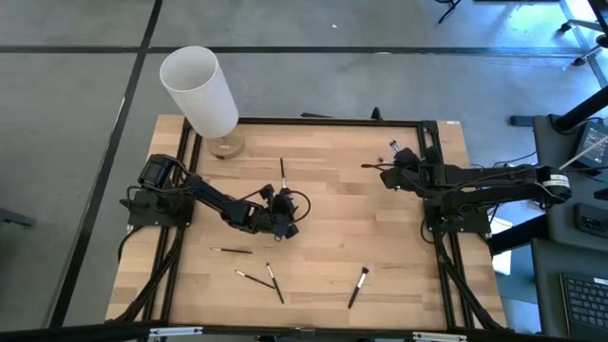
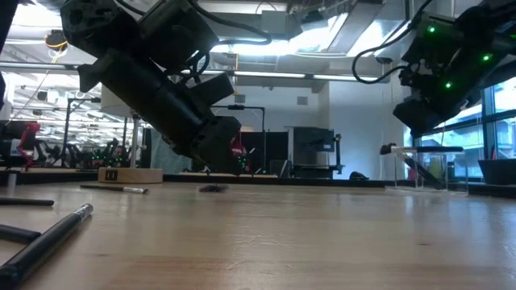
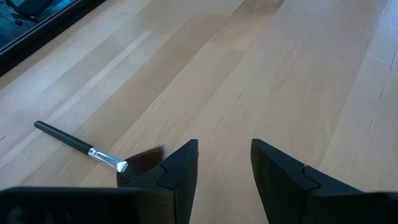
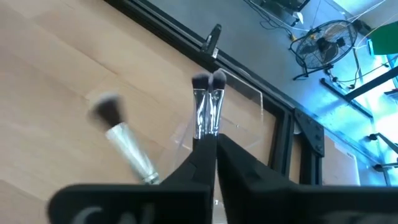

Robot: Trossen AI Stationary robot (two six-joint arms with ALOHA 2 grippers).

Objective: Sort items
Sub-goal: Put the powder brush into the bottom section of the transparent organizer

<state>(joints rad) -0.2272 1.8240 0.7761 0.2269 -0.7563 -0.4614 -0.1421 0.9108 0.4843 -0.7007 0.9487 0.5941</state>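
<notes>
While the right gripper (image 4: 214, 149) was near two slim silver-ferruled brushes (image 4: 208, 102) in a clear container at the wood table's (image 1: 380, 237) far right corner, the left gripper (image 3: 224, 180) hovered mid-table w/ fingers apart, near a fan brush (image 3: 99, 152).

Readable text: none in any view
Brush handles: no lettering can be made out
White cylinder (image 1: 200, 89): plain surface; no label shows
Wooden block (image 2: 130, 175) on the far side of the counter, beyond the left end effector (image 2: 219, 155): a small dark mark on its face; too small to read
Arm housings: green lights only on the arm at the right of the low view; no brand or number legible
Room beyond the counter: no sign or number that can be read
</notes>
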